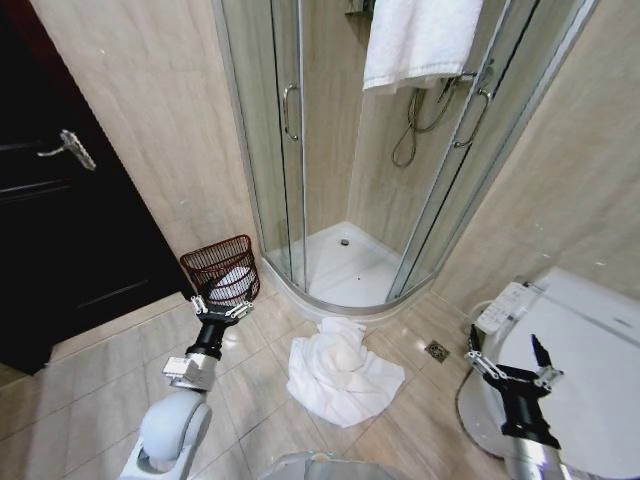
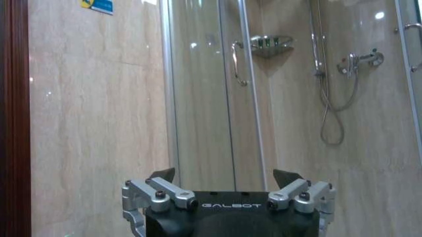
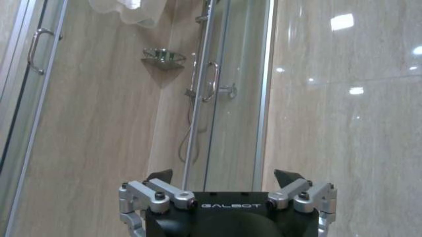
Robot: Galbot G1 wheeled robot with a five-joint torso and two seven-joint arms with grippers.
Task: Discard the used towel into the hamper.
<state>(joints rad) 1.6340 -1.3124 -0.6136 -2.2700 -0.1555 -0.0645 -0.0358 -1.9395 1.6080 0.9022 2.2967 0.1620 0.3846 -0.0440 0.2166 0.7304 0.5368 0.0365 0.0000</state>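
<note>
At the far left I see the dark door (image 1: 60, 200), and just beside it, against the wall, stands the hamper (image 1: 222, 268); something white already lies inside. My left gripper (image 1: 221, 306) hangs in front of the hamper with its jaws wide and empty. In the middle of the floor (image 1: 110, 370), before the shower (image 1: 340, 265), lies the towel (image 1: 337, 372), crumpled in a heap, well apart from both grippers. I judge it is soft and light, maybe damp, so it will sag and trail; I would pinch a raised fold near the top of the heap. My right gripper (image 1: 507, 362) waits over the toilet (image 1: 590, 350), jaws also wide, holding nothing.
</note>
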